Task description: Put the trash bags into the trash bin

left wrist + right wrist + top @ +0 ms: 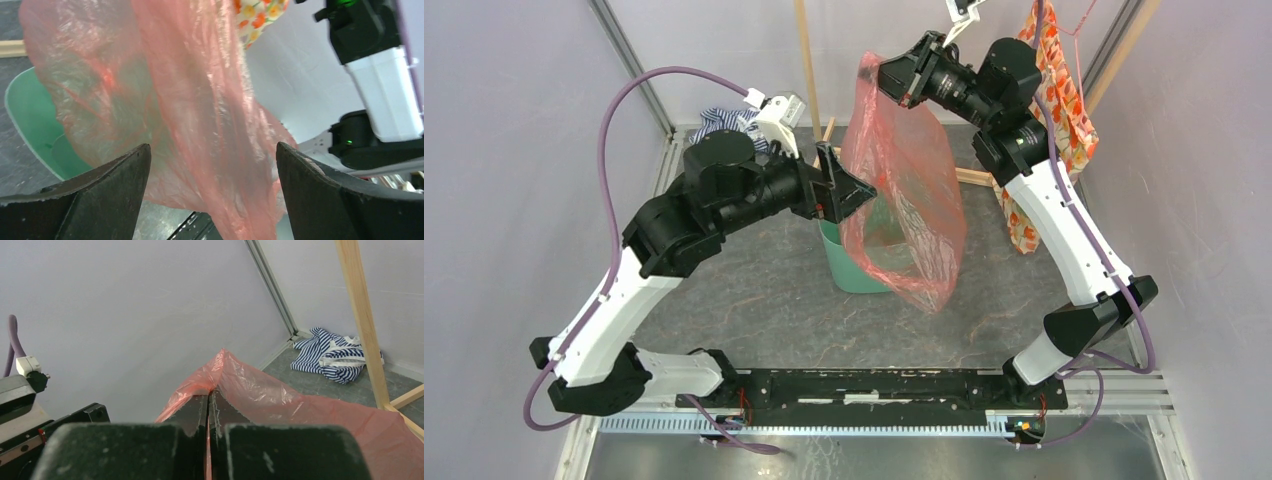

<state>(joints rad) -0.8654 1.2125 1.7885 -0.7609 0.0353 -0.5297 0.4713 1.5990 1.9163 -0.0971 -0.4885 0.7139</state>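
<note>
Right gripper (881, 78) is up high, fingers (192, 412) pinched tight on the top corner of the red-orange trash bag (904, 190); the bag hangs down from that pinch, crinkly and see-through, draped across the mouth and right side of the mint-green trash bin (849, 268) on the tabletop (754, 300); whether any of it sits inside the bin, I can't tell; left gripper (212, 146) is level with the bag's left side, fingers (107, 185) spread wide and holding nothing; floral cloth (1064, 90) hangs behind the right arm; striped cloth (335, 355) lies in the far left corner.
</note>
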